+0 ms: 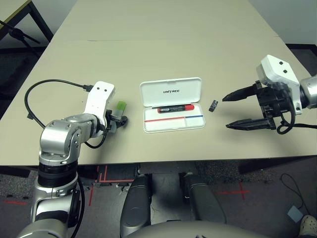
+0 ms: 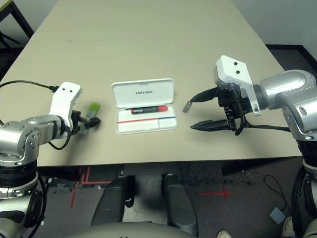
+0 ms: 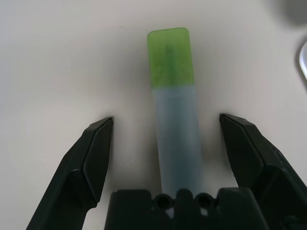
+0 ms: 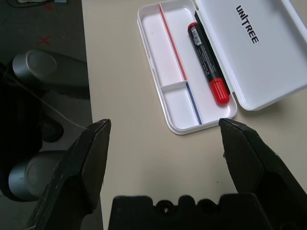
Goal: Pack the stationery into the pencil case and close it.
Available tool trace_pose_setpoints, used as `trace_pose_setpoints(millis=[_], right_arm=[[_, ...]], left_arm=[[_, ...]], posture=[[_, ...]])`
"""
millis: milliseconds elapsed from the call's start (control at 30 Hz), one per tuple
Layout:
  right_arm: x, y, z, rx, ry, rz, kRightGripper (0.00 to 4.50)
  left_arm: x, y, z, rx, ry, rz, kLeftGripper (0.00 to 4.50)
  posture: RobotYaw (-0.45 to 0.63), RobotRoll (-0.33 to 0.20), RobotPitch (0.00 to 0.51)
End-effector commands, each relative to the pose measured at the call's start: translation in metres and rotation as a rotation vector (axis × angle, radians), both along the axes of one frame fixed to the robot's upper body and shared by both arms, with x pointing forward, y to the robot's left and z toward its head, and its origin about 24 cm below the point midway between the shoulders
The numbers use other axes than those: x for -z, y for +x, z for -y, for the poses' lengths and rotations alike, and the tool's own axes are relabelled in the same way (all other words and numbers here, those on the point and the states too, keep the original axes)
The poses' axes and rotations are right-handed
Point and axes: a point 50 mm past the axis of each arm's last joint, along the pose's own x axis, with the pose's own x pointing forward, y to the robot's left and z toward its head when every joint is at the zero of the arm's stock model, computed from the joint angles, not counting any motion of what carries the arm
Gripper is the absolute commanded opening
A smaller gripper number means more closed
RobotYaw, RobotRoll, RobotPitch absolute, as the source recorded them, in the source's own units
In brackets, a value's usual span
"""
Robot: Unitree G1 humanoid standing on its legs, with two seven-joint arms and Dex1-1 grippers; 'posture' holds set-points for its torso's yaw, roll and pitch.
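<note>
Highlighter, pale translucent barrel with flat green cap (image 3: 175,120): on the table left of the case, lying between the spread black fingers of the left gripper (image 3: 165,127), neither finger touching it. Barrel smooth and slab-sided, likely slippery.

Pencil case, flat white hard plastic, rounded rectangle (image 1: 172,104): centre of the table, open, hinged lid lying back on the far side with dark "UNITREE" print up. Tray glossy, shallow, split by a thin red-and-blue line.

Marker, black body with red cap (image 1: 175,108): already inside the tray, along its far edge by the hinge.

Clip-like piece, tiny, dark grey (image 1: 213,105): on bare table just right of the case.

Right gripper (image 1: 237,110): right of the clip, fingers wide apart, holding nothing.

Table, matte beige top (image 1: 163,44): plain, even surface.

Step in hand, judged: grasp of the highlighter. Best closed squarely on the barrel's mid-length, below the cap, fingers level with the table so the flat sides seat against the pads; gentle pressure, since smooth plastic may squirt out. Then lift clear and lay parallel to the marker in the near compartment.
</note>
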Motion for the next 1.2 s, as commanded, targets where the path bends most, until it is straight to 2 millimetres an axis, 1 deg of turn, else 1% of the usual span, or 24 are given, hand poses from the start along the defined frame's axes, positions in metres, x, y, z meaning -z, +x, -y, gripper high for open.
trace_pose_setpoints(millis=[33,100,200,267,400,467,600,733,867,1033,1100,1200], right_arm=[[0.002,0.001,-0.002,-0.009,-0.011,-0.004,4.47],[0.003,0.001,-0.002,-0.009,-0.01,-0.003,4.47],[0.003,0.001,-0.002,-0.008,-0.009,-0.001,4.5],[0.004,0.002,-0.003,-0.007,-0.009,0.0,4.5],[0.005,0.002,-0.004,-0.007,-0.005,0.001,4.5],[0.006,0.002,-0.005,-0.008,-0.005,0.001,4.5],[0.007,0.003,-0.005,-0.008,-0.008,0.003,4.5],[0.007,0.004,-0.006,-0.01,-0.008,0.005,4.5],[0.007,0.006,-0.006,-0.012,-0.007,0.008,4.5],[0.008,0.008,-0.006,-0.015,-0.007,0.012,4.5],[0.008,0.009,-0.006,-0.016,-0.006,0.014,4.5],[0.008,0.011,-0.006,-0.018,-0.006,0.016,4.5]], left_arm=[[0.009,0.0,0.005,0.012,0.008,-0.04,4.5],[0.01,0.0,0.005,0.017,0.008,-0.044,4.5],[0.011,0.0,0.006,0.027,0.011,-0.049,3.87],[0.011,0.0,0.007,0.034,0.012,-0.051,3.17],[0.01,0.0,0.007,0.044,0.013,-0.052,1.62],[0.01,0.0,0.006,0.051,0.016,-0.048,1.09],[0.007,0.001,0.006,0.078,0.026,-0.033,1.1],[-0.002,-0.001,0.001,0.161,0.062,0.008,1.1],[-0.014,-0.007,-0.007,0.415,0.137,0.083,1.1],[-0.024,-0.016,-0.02,0.601,0.179,0.089,1.1],[-0.029,-0.018,-0.021,0.682,0.19,0.113,1.1],[-0.033,-0.018,-0.021,0.738,0.2,0.13,1.1]], posture=[[0.0,0.0,0.183],[0.0,0.0,0.183],[0.0,0.0,0.183],[0.0,0.0,0.182],[0.0,0.0,0.181],[0.0,0.0,0.18],[0.0,0.0,0.177],[0.0,0.0,0.176],[0.01,0.0,0.172],[0.02,0.0,0.169],[0.02,0.0,0.169],[0.02,0.0,0.171]])
